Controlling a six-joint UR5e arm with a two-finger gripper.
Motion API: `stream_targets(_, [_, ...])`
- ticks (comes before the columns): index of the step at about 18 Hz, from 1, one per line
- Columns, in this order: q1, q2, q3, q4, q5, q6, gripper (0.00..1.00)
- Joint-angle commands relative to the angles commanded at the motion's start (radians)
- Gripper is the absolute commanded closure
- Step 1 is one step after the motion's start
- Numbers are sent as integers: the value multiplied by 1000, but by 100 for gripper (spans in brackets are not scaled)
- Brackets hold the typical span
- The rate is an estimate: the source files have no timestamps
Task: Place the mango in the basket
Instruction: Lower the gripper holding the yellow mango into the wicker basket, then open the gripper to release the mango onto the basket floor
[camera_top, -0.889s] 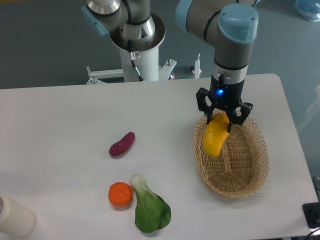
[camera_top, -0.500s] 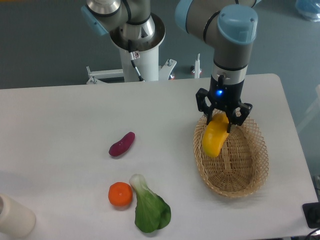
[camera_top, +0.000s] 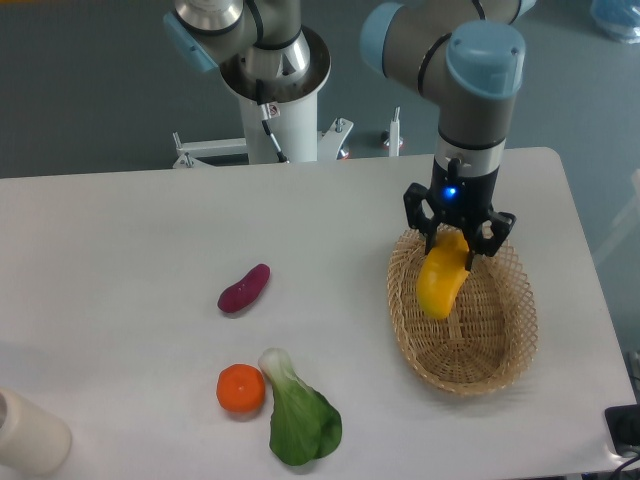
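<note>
Presently on record, one white bench (camera_top: 150, 230) carrying the following

Item 1: gripper (camera_top: 458, 238), black, pointing down from a grey and pale-blue arm, a small blue light showing on its body. Fingers (camera_top: 433, 236) closed on the upper end of the mango, one on each side.

Item 2: mango (camera_top: 442, 277), yellow with an orange tint, hanging lengthwise and slightly tilted from the fingers. It sits over the upper-left part of the basket; whether its lower end touches the weave cannot be told.

Item 3: basket (camera_top: 505, 330), oval, shallow, light tan wicker, at the right side of the bench, long axis running away from the camera.

Item 4: purple vegetable (camera_top: 244, 288), small, elongated, lying at bench centre-left, well apart from the basket.

Item 5: orange fruit (camera_top: 241, 388), round, near the front edge.

Item 6: leafy green vegetable (camera_top: 297, 415), white stem and dark leaves, just beside the orange fruit on its right, possibly touching.

Item 7: cream cylinder (camera_top: 28, 432), lower-left corner, partly cut off by the frame
</note>
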Motion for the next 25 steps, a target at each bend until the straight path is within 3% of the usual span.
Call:
stream_targets(2, [2,-31,-20,72,24,5,51])
stream_targets(6, [-2,-115,-17,157,90,-3,51])
stream_targets(12, [-3,-201,-9,160,92,6,51])
stream_targets(21, [-5,-215,-19,160,98,9,48])
stream_targets(25, [-6,-217,-12,162,98,11,30])
